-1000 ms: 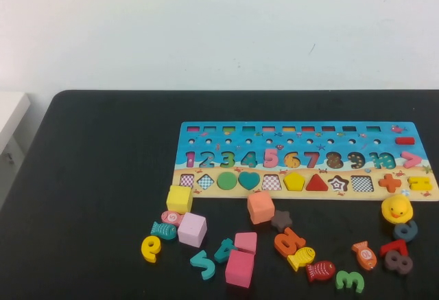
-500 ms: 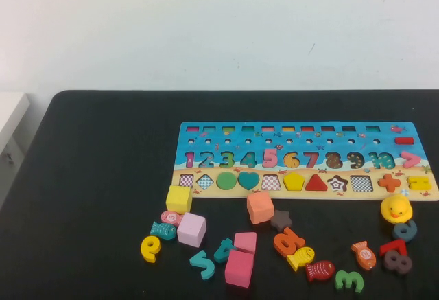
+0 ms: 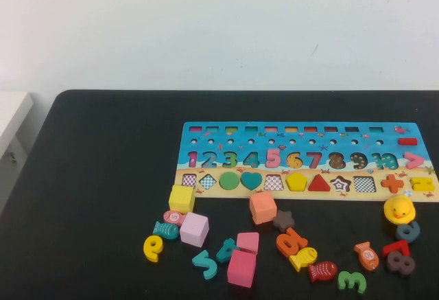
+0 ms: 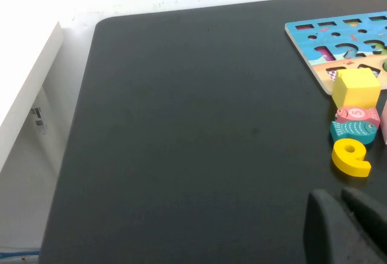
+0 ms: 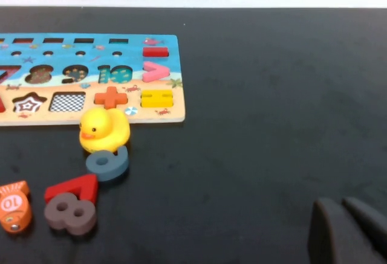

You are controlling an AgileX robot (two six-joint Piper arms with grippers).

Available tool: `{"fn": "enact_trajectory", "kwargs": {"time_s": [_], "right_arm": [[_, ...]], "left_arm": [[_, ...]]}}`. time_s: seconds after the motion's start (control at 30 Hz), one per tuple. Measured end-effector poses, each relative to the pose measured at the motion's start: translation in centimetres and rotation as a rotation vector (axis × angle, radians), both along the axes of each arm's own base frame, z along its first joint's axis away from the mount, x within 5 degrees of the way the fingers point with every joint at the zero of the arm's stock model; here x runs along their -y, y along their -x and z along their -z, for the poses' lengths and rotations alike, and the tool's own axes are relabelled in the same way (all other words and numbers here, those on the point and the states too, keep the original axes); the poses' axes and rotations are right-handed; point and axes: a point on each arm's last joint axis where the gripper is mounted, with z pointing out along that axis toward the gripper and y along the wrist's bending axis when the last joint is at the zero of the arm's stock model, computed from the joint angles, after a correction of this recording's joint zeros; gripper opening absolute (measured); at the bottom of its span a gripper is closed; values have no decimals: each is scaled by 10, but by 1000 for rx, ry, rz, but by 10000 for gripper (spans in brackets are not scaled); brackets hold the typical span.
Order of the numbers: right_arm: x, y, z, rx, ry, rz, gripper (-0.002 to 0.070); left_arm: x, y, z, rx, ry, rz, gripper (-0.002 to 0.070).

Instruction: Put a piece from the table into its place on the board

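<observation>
The board is laid flat near the middle of the black surface, and the loose pieces are scattered along its near side, among them a yellow cube, an orange cube and a yellow duck. The left claw is held well above the bare near-left part of the surface, its fingers drawn close together and empty. The right claw is held over the near-right corner, likewise narrow and holding nothing.

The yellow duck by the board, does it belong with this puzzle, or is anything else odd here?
The yellow duck stands out: a toy among flat pieces, with no duck-shaped slot on the board. It overlaps the board's near edge. Nothing looks spilled or broken. The left gripper and right gripper both hang back off the pieces.
</observation>
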Motion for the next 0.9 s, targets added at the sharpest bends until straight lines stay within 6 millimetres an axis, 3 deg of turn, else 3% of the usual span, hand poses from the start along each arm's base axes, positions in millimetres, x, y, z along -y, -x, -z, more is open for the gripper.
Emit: {"fn": "enact_trajectory", "kwargs": {"time_s": [0.3,0.9], "right_arm": [[-4,0,0,1,-8,-82,19],[-3,-1,0,1,30,-85,19]], "left_arm": [[0,0,0,0,0,0,-2],[0,0,0,-1,4,-1,-2]]}}
